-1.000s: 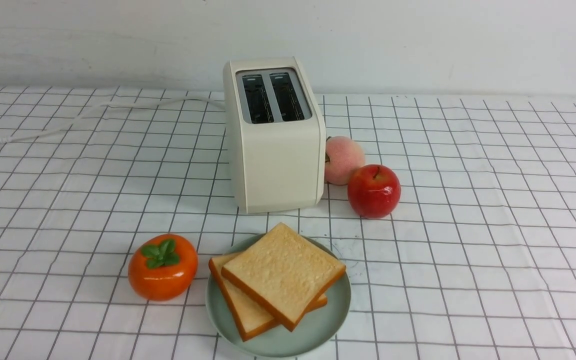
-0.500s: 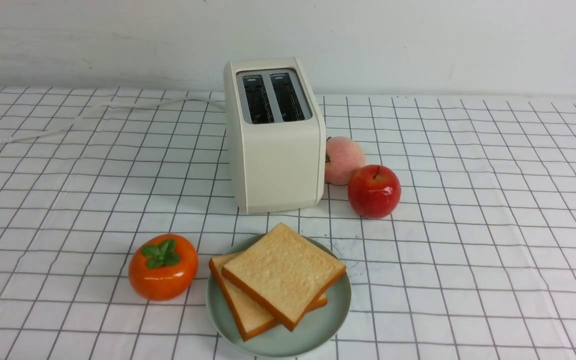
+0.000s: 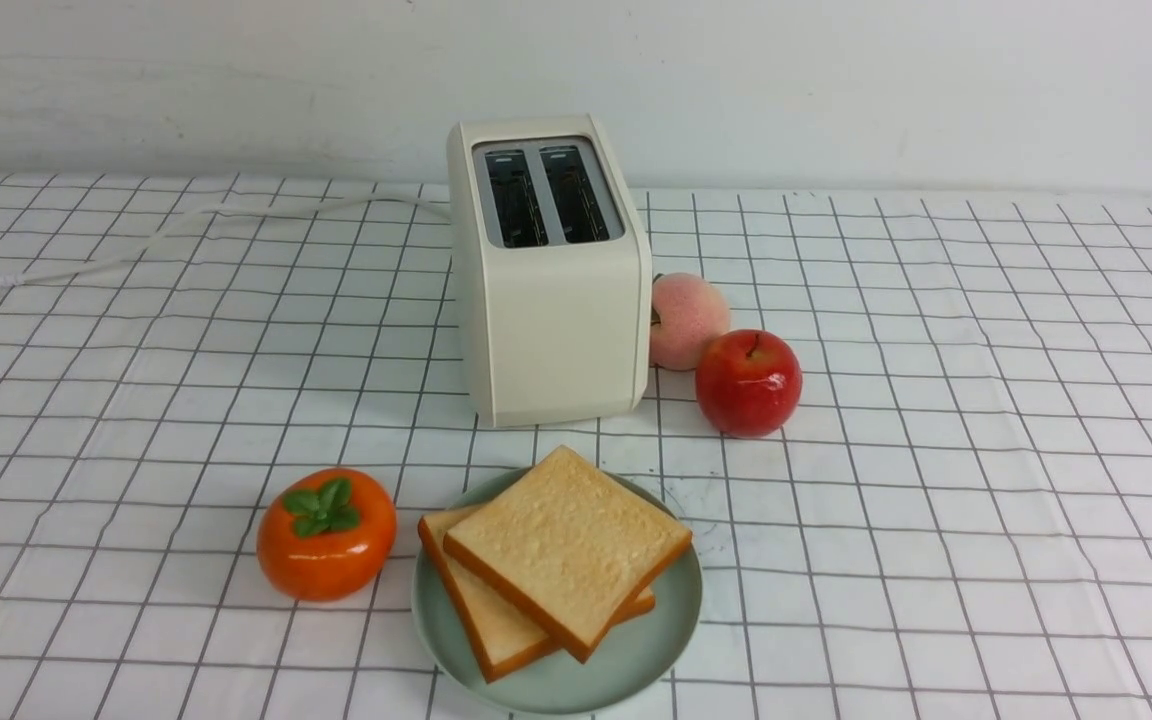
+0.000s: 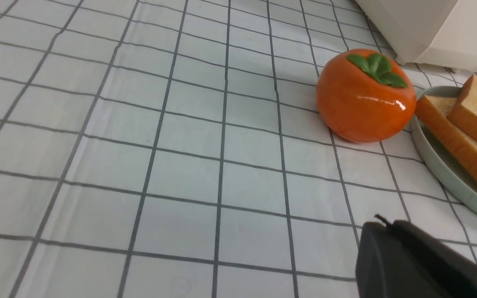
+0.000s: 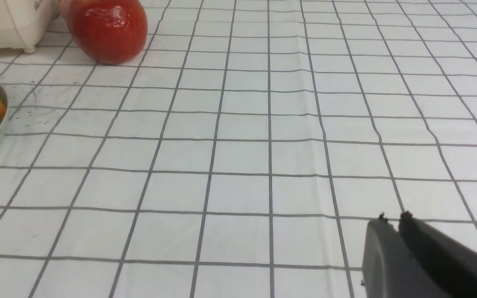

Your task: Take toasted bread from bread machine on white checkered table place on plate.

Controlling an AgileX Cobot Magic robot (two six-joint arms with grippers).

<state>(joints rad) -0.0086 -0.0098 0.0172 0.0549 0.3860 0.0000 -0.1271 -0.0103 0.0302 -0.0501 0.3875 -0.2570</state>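
Front view first: the white checkered table (image 3: 936, 450) fills the scene, a slightly wrinkled white cloth ruled with a thin dark grid. At its middle stands the bread machine (image 3: 548, 280), a boxy cream-white body with a grey metal top; both dark slots look empty, and its white cord (image 3: 186, 225) trails off toward nine o'clock. At six o'clock from it lies the plate (image 3: 636, 650), round, matte, pale mint green with a raised rim. The toasted bread (image 3: 566, 545) rests on that plate: two thick square slices, pale golden faces with orange-brown crusts, the upper overlapping the lower.

Smaller props sit around: a glossy orange persimmon (image 3: 326, 535) at nine o'clock from the plate, a shiny red apple (image 3: 747, 383) and a matte pink peach (image 3: 686, 320) at three o'clock from the bread machine.

Neither arm shows in this view. The left gripper (image 4: 381, 225), seen only from its wrist, has its dark jaws pressed together on nothing. The right gripper (image 5: 393, 217) shows a hairline gap between its tips, nearly together, also holding nothing.

Judging by this, the transfer looks finished; the next move calls for little beyond keeping both arms clear of the plate.
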